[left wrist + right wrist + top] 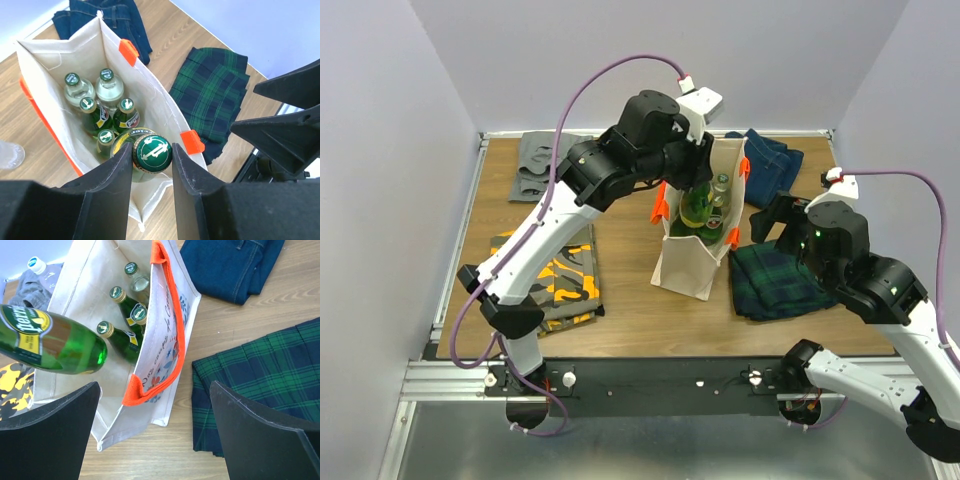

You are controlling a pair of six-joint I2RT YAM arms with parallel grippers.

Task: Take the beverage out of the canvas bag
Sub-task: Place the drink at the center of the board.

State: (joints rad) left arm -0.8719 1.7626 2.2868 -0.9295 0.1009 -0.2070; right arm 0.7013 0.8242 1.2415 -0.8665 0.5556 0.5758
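Matt cream cloth canvas bag (pixel 688 262), glossy green glass bottle (pixel 55 342), wood-grain table (pixel 640 320), matt black plastic fingers (pixel 112 185).

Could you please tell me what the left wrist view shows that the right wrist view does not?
Only the left wrist view shows the left gripper shut on the capped neck of the large green glass bottle, seen from above. Only the right wrist view shows that bottle's side with its yellow label, the printed outer face of the cream canvas bag with orange handles, and a corner of yellow-and-black patterned cloth. Both show the smaller capped glass bottles inside the bag, the folded blue jeans and the dark green plaid cloth.
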